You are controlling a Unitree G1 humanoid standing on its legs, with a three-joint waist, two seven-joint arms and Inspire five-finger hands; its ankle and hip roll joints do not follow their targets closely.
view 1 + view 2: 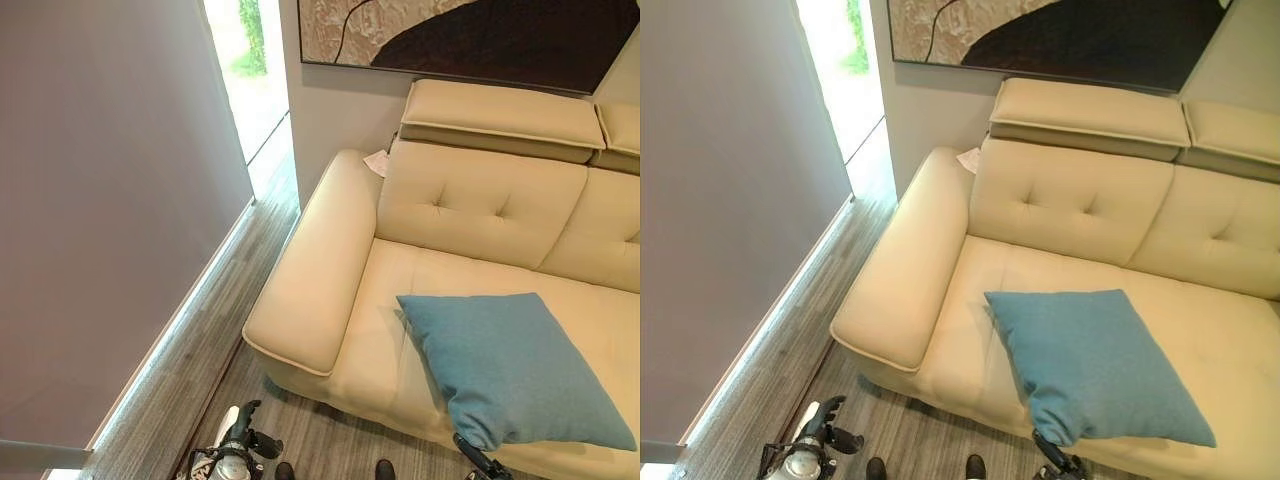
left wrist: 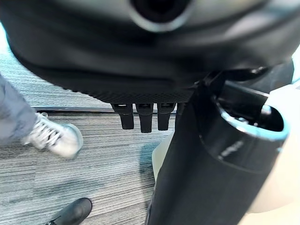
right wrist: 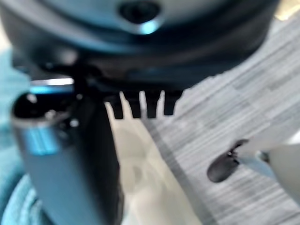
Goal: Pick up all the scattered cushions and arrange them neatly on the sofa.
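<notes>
A blue cushion (image 1: 515, 368) lies flat on the seat of the cream sofa (image 1: 470, 205), turned a little so that one corner points toward the armrest (image 1: 315, 265) and its near corner hangs over the front edge of the seat. It lies on the seat below the tufted backrest, well apart from the armrest, with bare cream leather on both sides of it. The right hand (image 1: 1058, 461) shows at the lower edge of the eye views, just beside that overhanging corner of the cushion; in the right wrist view its fingers (image 3: 140, 105) point straight out in a row over the cream sofa front, blue cloth shows at the thumb's side, and the fingers are not curled round anything — relaxed, holding nothing. The left hand (image 1: 243, 432) hangs low over the grey wood-grain floor (image 1: 200, 350) in front of the armrest, apart from the sofa; its fingers (image 2: 143, 119) stand straight in the left wrist view, released and empty. In that same view a person's pale sneaker (image 2: 54, 138) rests on the floor. Above the sofa's raised headrests (image 1: 500, 115) a dark and beige painting (image 1: 470, 35) hangs on the wall, and a bright window (image 1: 245, 70) stands beyond the sofa's end — past the grey side wall (image 1: 100, 200).
</notes>
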